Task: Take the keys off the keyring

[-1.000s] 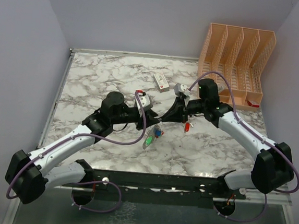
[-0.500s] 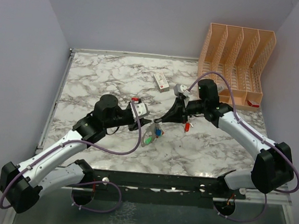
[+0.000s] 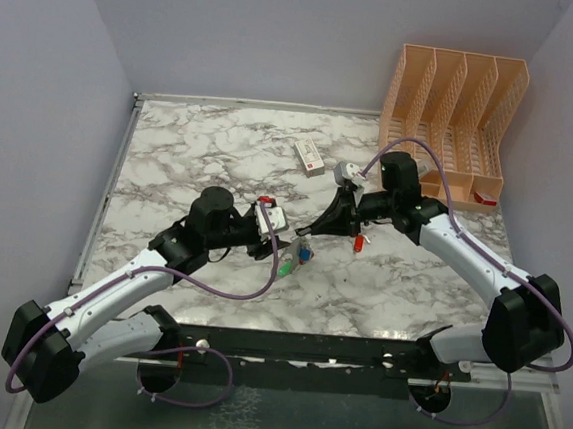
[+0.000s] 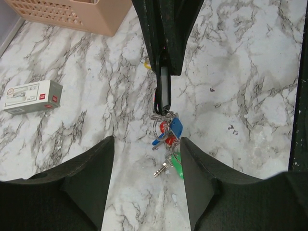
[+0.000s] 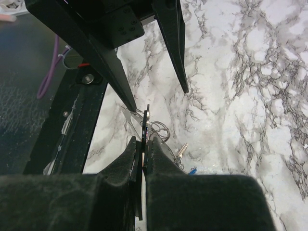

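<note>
— Is the left arm doing anything different from a second ago?

— It is. Back then it was sitting higher up, right against the other arm's fingers, and then it was pulling away to the left. Now the left gripper point(image 3: 281, 245) is reaching in lower, just beside the keys point(image 3: 299, 256). Its fingers point(image 4: 91, 168) are standing wider apart, with nothing between them.

— And the right one?

— Not budging. The right gripper point(image 3: 312, 231) is staying pinched on the keyring point(image 4: 162, 91), holding that dark band over the marble table point(image 3: 192, 146).

— Where are the keys sitting?

— They're hanging in a bunch off the band's lower end, between the two arms, blue and red on top and green lowest. I can't tell whether the green one is touching the marble. They're looking much as they did, and the white box point(image 3: 309, 154) isn't moving either.
</note>
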{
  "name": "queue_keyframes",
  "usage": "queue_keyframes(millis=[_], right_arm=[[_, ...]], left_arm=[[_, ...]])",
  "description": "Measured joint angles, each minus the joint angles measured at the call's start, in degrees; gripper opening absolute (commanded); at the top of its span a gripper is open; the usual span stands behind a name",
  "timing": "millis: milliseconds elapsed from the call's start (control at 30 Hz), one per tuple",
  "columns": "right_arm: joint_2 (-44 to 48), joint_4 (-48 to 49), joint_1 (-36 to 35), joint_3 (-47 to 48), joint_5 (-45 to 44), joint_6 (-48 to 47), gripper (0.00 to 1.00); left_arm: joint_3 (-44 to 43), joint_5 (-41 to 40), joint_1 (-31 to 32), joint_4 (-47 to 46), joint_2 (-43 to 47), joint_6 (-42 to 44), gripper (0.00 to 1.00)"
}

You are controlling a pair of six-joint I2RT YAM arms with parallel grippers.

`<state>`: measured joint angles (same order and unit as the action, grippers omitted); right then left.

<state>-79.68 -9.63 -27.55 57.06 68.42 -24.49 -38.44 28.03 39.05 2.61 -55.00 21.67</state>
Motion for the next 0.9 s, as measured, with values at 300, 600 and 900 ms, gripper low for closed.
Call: queue_keyframes(millis=[300,600,900], right_arm=[[2.32,-0.57,-0.13,0.00,0.02,-0.04,0.01],[2.34,-1.40,-0.26,0.00,0.02,-0.48,0.01],[2.34,-2.08,-0.50,0.00,0.02,-0.90,0.01]], left_arm=[[0.00,1.86,-0.04,-1.90,-0.09,0.33,0.58],[-0.02,8.07,-0.04,-3.21,-4.20,-0.22,0.48],[-0.42,10.32,-0.04,-3.30,-6.23,-1.14,0.21]])
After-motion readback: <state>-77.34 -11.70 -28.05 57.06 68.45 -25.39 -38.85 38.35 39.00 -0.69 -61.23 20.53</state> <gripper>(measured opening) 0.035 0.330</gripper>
